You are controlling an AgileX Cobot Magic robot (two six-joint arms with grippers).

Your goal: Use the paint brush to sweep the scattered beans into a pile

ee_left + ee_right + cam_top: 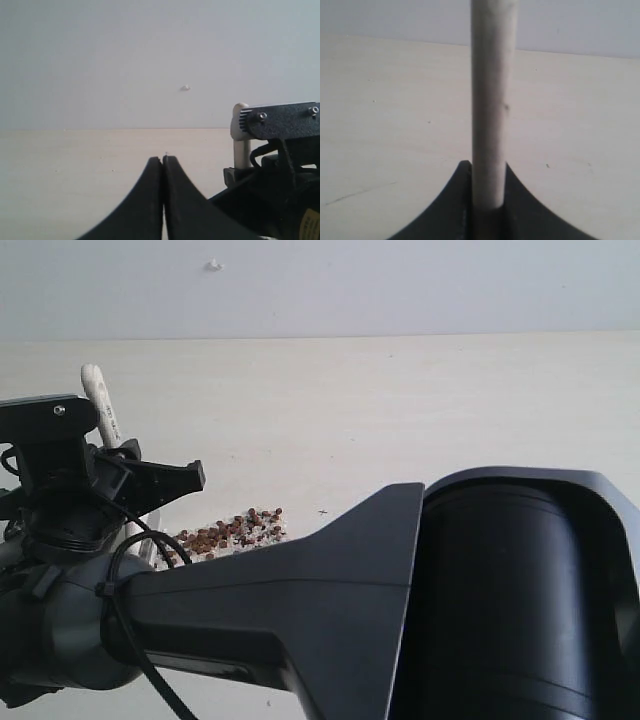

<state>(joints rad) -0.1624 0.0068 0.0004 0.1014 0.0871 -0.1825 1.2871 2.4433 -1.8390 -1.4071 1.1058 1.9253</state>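
Beside the beans [232, 531], right claw [487, 168] clamps the paint brush [490, 90].

All cameras sit low, sharing the table [400, 400] and paint brush [103, 410].

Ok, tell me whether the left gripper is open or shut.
Shut: the left gripper shows its jaws pressed together in its wrist view, with nothing between them.

Table [450, 410]: pale wood-grain top. Beans [232, 532] lie on it in one pile [250, 525] mixed with whitish grit [243, 541], about 7 o'clock from the table's middle in the exterior view, near edge hidden. Tiny dark mark [322, 511] sits near the pile, at its 2 o'clock.
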